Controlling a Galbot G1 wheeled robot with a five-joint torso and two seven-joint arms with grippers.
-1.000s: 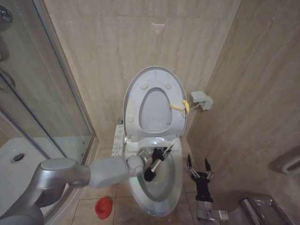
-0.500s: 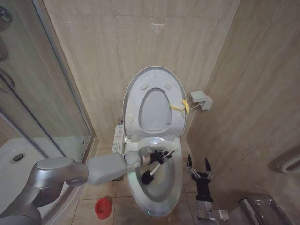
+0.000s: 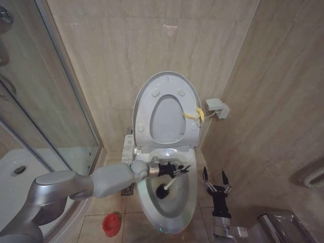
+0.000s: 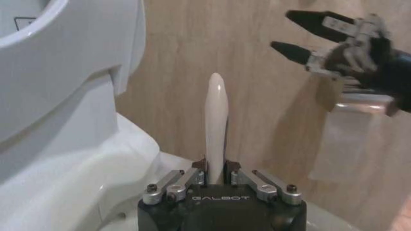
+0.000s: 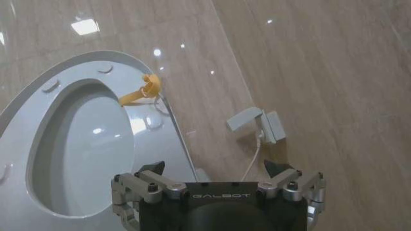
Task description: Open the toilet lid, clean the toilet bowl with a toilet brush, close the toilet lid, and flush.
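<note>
The toilet lid (image 3: 166, 119) stands raised against the wall with the seat ring (image 3: 145, 116) folded up onto it. Below it lies the toilet bowl (image 3: 174, 208), uncovered. My left gripper (image 3: 171, 170) reaches over the bowl's back part and is shut on the toilet brush handle (image 4: 216, 120). The black bristle head (image 3: 163, 192) hangs down inside the bowl. My right gripper (image 3: 215, 177) waits open, low beside the toilet's right side, with nothing in it. The right wrist view looks up past the open right gripper (image 5: 220, 172) at the lid (image 5: 83, 149).
A red brush holder (image 3: 111, 224) sits on the floor tiles left of the bowl. The button panel (image 3: 127, 149) runs along the toilet's left side. A glass shower wall (image 3: 45, 101) is at the left, a white wall box (image 3: 217, 108) and a yellow strap (image 3: 197, 115) at the right.
My left forearm has swung toward the toilet's back, and the brush handle's free end has dropped a little. The brush head stays in the bowl. The right arm has not moved.
</note>
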